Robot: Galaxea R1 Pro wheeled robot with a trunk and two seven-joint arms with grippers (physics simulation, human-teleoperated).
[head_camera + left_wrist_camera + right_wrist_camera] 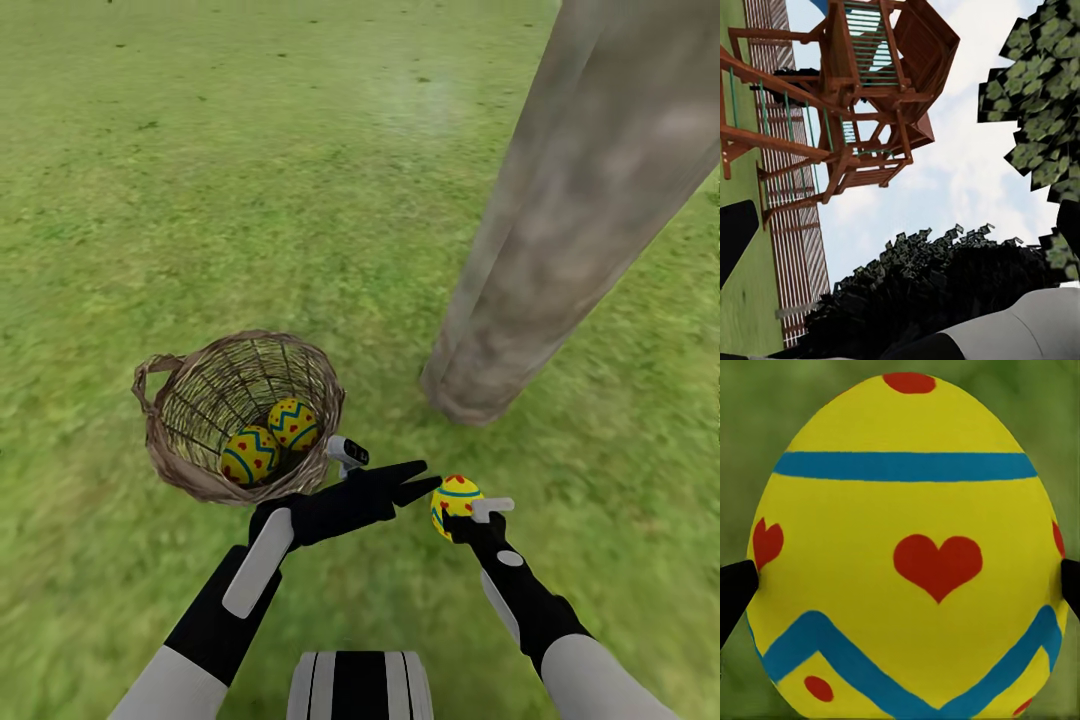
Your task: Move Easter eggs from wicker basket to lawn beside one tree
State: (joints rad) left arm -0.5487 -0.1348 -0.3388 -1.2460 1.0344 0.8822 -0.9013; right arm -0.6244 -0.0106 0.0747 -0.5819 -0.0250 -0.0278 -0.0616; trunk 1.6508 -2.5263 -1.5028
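- On the mottled green lawn, lower left of the head view: one small brown woven-twig basket, bucket-shaped, open weave, loop handle at its far-left rim, standing upright.
- Inside the basket, at the bottom on the side nearer the robot: two bright yellow eggs with blue zigzag bands and red marks, touching each other.
- Right hand: clenched on a third yellow egg with a blue band, a blue zigzag and red hearts, held just above the grass, well clear of the basket and to its right.
- Egg against hand: the two black fingertips press the egg at its opposite sides, near mid-height, with the narrow end away from the wrist camera's lower edge.
- Thick pale grey-beige tree trunk: rises from the lawn beyond the held egg, its base near the egg but apart from it; the basket stands to the left of the base.
- Left hand: black, pointing across toward the held egg, just beside the basket's near-right rim; fingers appear spread, grasping nothing.
- Left wrist view adds items absent from the head view: a red-brown wooden play structure, a brown slatted fence, dark leafy foliage and cloudy sky.
- Right wrist view adds the egg's pattern in close detail over blurred green grass.
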